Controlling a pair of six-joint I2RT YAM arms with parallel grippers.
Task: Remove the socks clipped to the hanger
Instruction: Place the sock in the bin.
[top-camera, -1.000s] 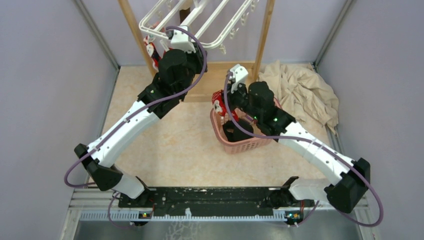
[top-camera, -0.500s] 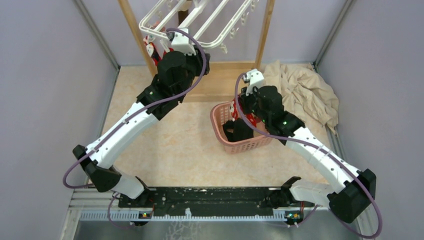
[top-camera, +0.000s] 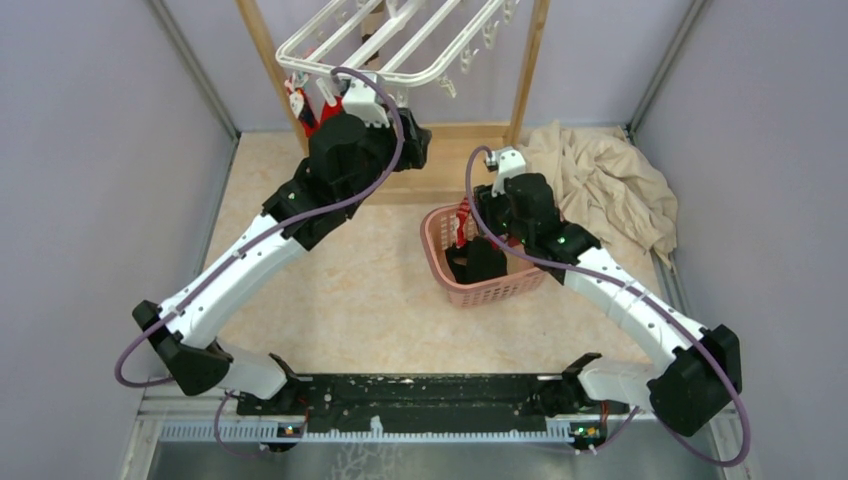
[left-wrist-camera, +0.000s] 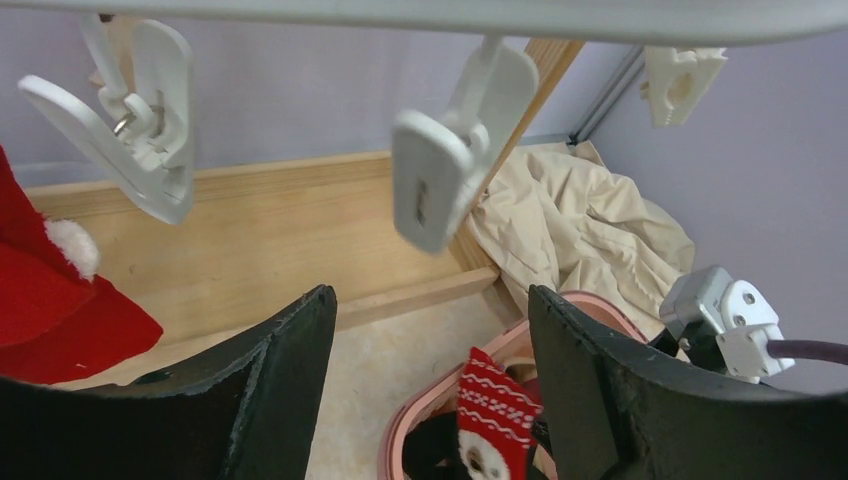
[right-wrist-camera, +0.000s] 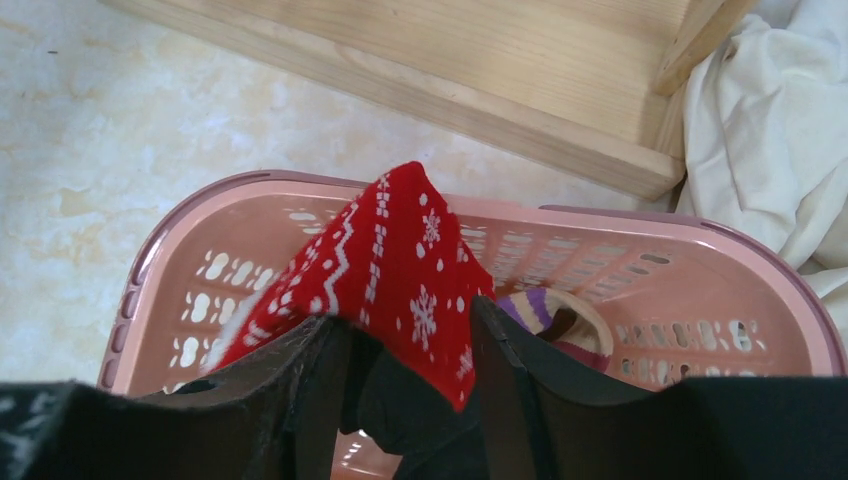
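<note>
The white hanger (top-camera: 400, 40) hangs from the wooden frame, and its empty clips (left-wrist-camera: 455, 150) dangle just above my left gripper (left-wrist-camera: 430, 310). That gripper is open with nothing between its fingers. A red sock (left-wrist-camera: 50, 300) with a white pom hangs at its left, also seen under the hanger's left corner (top-camera: 318, 105). My right gripper (right-wrist-camera: 405, 312) hovers over the pink basket (right-wrist-camera: 640, 215) with its jaws apart. A red snowflake sock (right-wrist-camera: 400, 250) lies loosely draped across its fingers. A black sock (right-wrist-camera: 410, 400) and a striped sock (right-wrist-camera: 560, 315) lie in the basket.
Wooden posts (top-camera: 262, 60) and a wooden base board (top-camera: 440, 160) stand at the back. A crumpled beige cloth (top-camera: 600, 185) lies right of the basket (top-camera: 440, 270). Grey walls close in both sides.
My right gripper carried the red snowflake sock lower over the basket and its jaws parted. The left gripper opened wider under the hanger and sank slightly.
</note>
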